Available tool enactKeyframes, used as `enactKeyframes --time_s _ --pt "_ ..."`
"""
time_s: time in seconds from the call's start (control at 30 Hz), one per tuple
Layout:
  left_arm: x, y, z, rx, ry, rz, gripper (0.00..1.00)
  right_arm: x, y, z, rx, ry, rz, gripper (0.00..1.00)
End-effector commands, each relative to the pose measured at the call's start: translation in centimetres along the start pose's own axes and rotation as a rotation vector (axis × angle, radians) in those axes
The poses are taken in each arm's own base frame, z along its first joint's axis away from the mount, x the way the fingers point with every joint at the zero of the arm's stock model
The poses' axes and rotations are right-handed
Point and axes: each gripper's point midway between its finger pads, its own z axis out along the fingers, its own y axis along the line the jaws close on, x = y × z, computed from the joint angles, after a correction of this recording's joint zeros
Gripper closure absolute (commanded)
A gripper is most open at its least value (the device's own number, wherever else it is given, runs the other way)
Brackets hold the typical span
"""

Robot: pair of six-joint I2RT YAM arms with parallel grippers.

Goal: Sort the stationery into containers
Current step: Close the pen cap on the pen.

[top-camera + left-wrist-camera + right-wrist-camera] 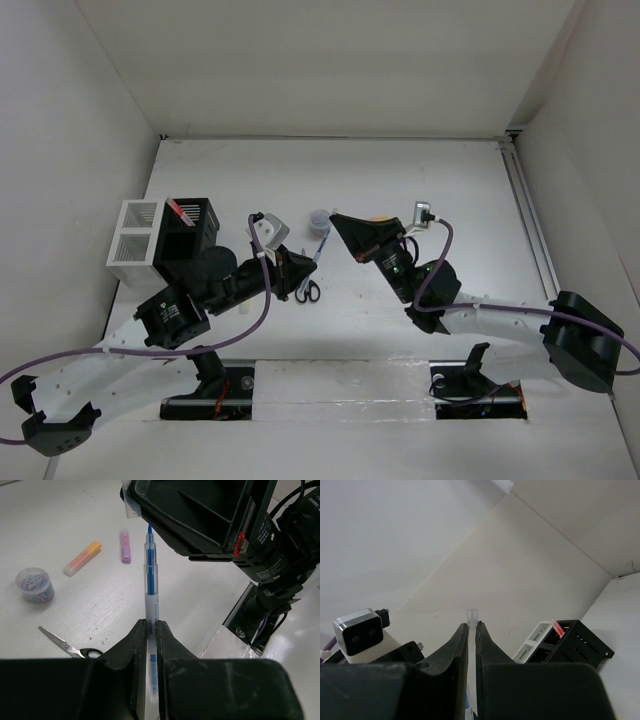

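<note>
While left fingers (142, 647) clamp the pen (150, 580) near scissors (65, 644), right fingers (455, 652) pinch a cap (472, 615).

I see the two-compartment box (135, 243) at the left of the table (420, 180), the other box (195, 238) directly right of it with a pen (183, 210) inside, and the scissors (308, 290) mid-table, the clip jar (319, 219) behind them.

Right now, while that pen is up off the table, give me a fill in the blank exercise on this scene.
1. The left fingers are closed on a ___ pen.
2. The red pen stands in the ___ container.
3. Beside the orange highlighter on the table lies a ___ highlighter.
Missing words: blue, black, purple.
</note>
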Motion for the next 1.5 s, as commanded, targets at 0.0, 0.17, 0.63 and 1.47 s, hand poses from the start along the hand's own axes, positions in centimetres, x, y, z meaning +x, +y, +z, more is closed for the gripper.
enactKeyframes --time_s 0.0,0.17,0.63,1.47 --pt "-1.9 -0.4 -0.2 0.013 -0.069 0.012 1.00 -1.7 3.4 0.6 -0.104 -0.055 0.039 1.00" --pt "-1.9 -0.4 -0.2 0.013 -0.069 0.012 1.00 -1.9 3.5 0.5 -0.104 -0.055 0.039 1.00" --pt "-1.6 -0.3 0.5 0.005 -0.039 0.013 1.00 -2.1 3.9 0.2 -0.117 -0.054 0.041 1.00" --pt "-2.7 0.0 0.1 -0.020 -0.086 0.011 1.00 -1.2 3.5 0.3 -0.116 -0.028 0.054 1.00"
